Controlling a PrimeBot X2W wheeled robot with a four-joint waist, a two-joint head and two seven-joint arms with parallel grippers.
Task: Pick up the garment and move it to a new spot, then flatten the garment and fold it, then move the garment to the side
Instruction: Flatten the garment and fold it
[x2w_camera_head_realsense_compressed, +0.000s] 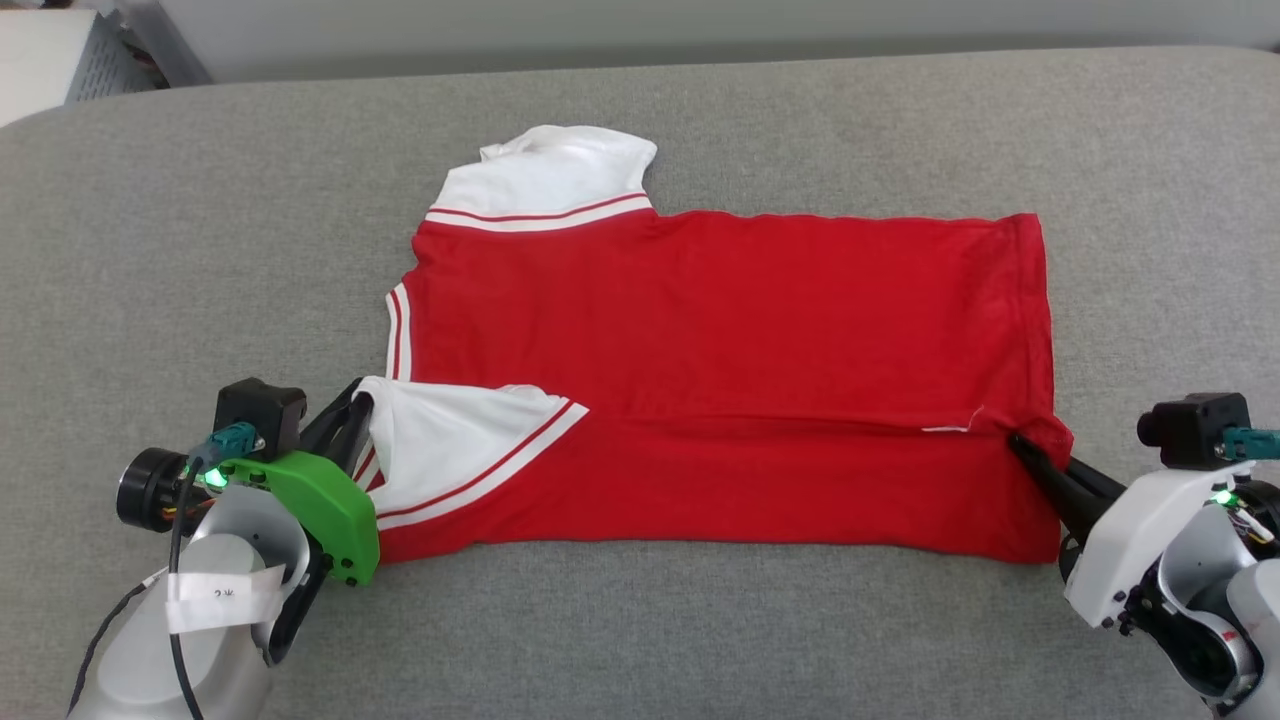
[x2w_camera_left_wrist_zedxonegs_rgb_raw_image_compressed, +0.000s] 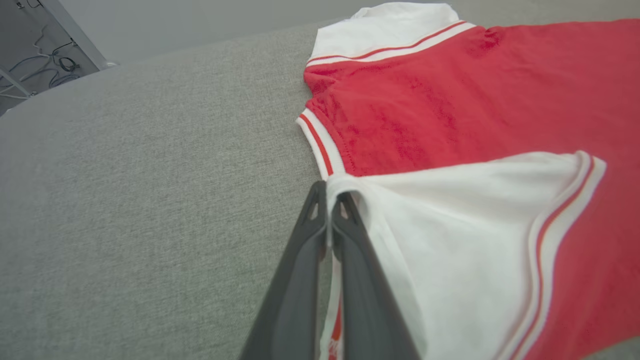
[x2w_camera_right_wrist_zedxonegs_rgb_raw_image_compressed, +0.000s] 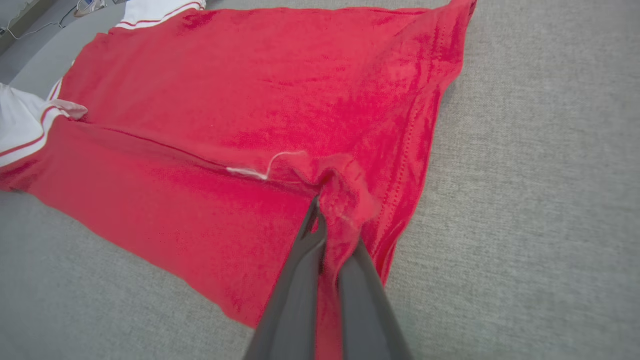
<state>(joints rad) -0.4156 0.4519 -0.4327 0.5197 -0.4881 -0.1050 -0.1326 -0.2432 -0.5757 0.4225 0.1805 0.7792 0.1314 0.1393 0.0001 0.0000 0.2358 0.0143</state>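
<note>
Grey fabric (x2w_camera_head_realsense_compressed: 200, 250) lies under the shirt (x2w_camera_head_realsense_compressed: 720, 330), near edge folded over. My left claw (x2w_camera_head_realsense_compressed: 360, 405) pinches the white sleeve (x2w_camera_head_realsense_compressed: 460, 440), my right claw (x2w_camera_head_realsense_compressed: 1018, 442) the hem (x2w_camera_head_realsense_compressed: 1040, 330).

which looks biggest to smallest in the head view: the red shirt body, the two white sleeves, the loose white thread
1. red shirt body
2. far white sleeve and near white sleeve: about alike, and the near one is partly folded, so not ranked
3. loose white thread
</note>
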